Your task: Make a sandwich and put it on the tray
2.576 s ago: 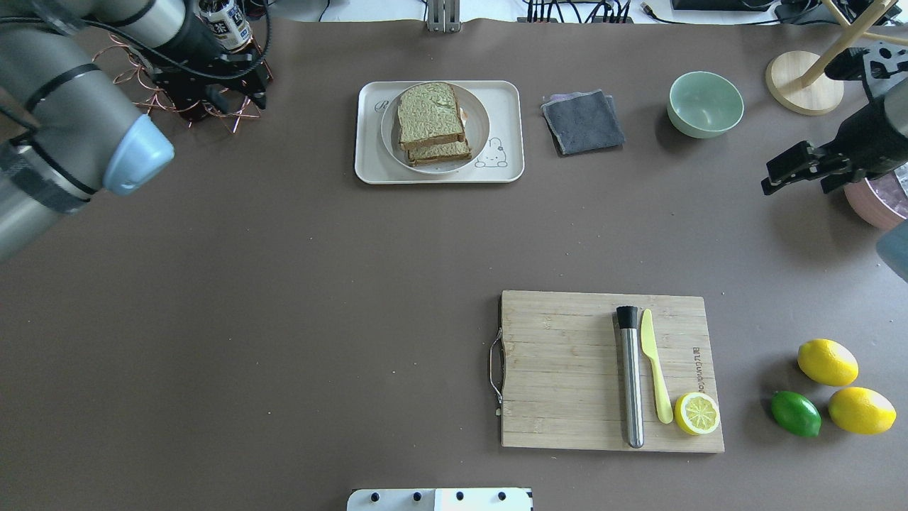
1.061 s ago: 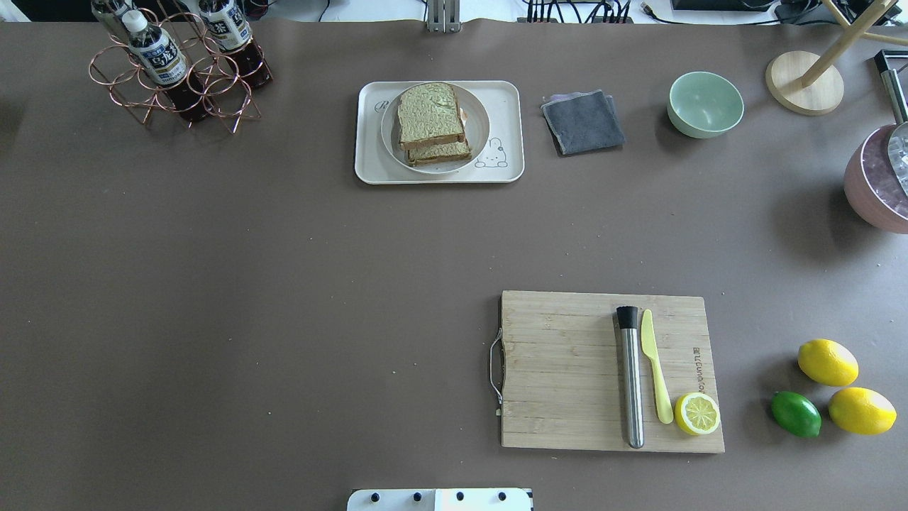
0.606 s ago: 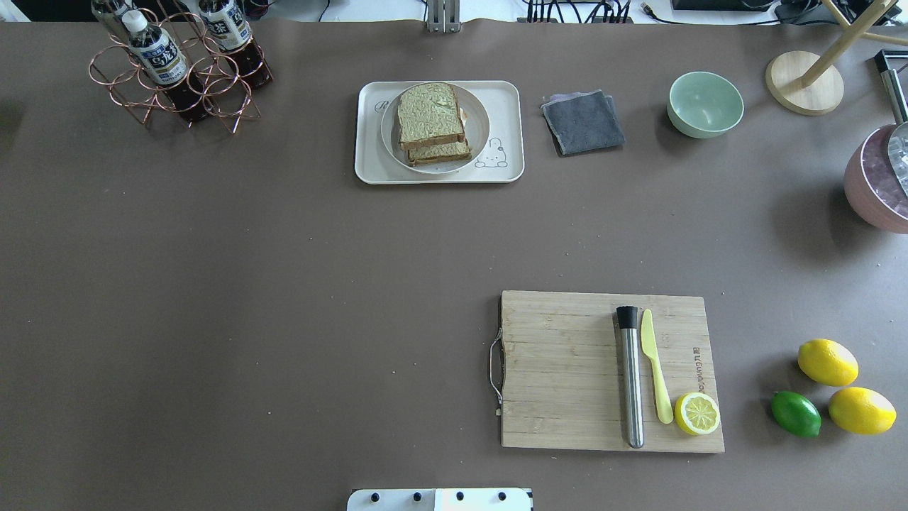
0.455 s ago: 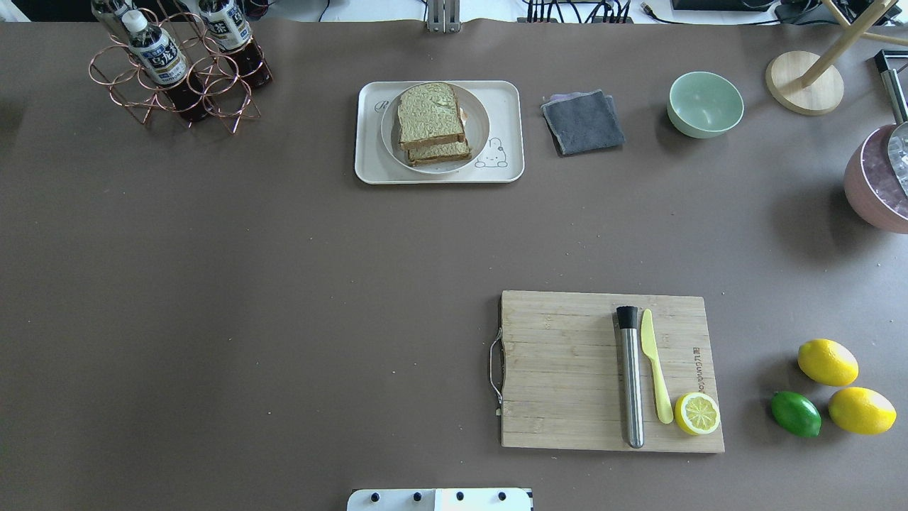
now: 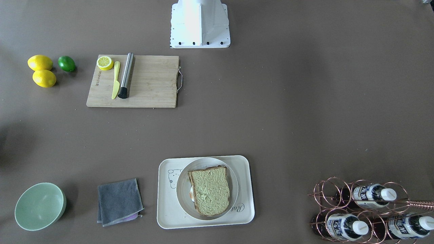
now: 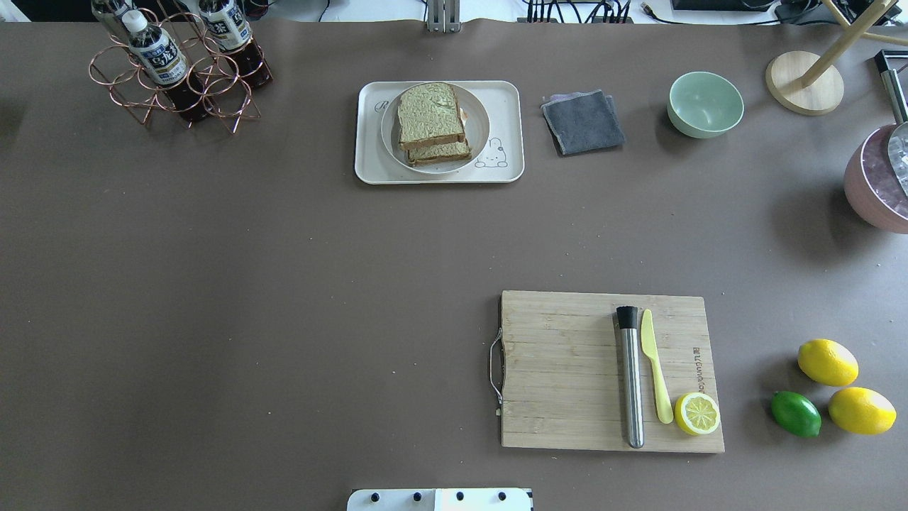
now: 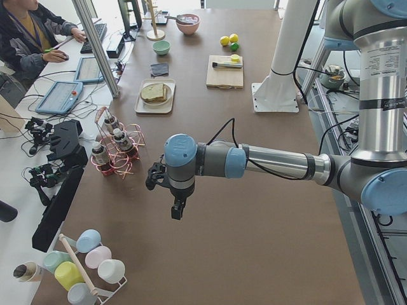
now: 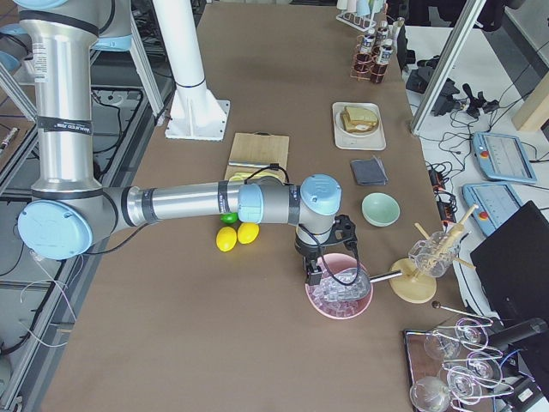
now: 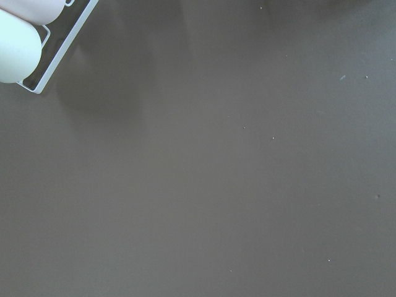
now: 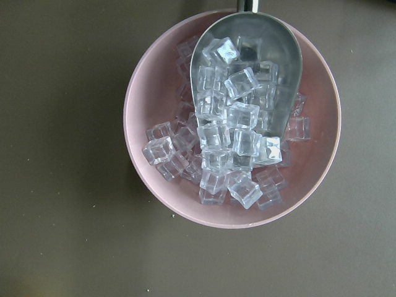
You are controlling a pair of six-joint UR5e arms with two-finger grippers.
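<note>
Overhead exterior: the sandwich (image 6: 431, 121) sits on a round white plate (image 6: 481, 113), and the plate sits inside the tray (image 6: 509, 106) at the far middle of the table. The top slice lies slightly skewed over the lower one, and a sliver of egg shows at its right edge. Neither arm appears in this view.

Exterior left: the left gripper (image 7: 177, 211) hangs over bare table just beside the bottle rack (image 7: 117, 149), well apart from the tray. From this angle I cannot tell whether its jaws are apart or together.

Exterior right: the right gripper (image 8: 315, 273) hovers above the pink bowl (image 10: 142, 93) of ice cubes with its metal scoop (image 10: 275, 55). Its state cannot be read here either.

Judgement: assembly and placement look done; what remains is parking. To do that well, both arms should hold clear of the tray and avoid sweeping low over it, since the top slice rests loose and a nudge could slide it off. The right arm should mind the scoop handle below it.
</note>
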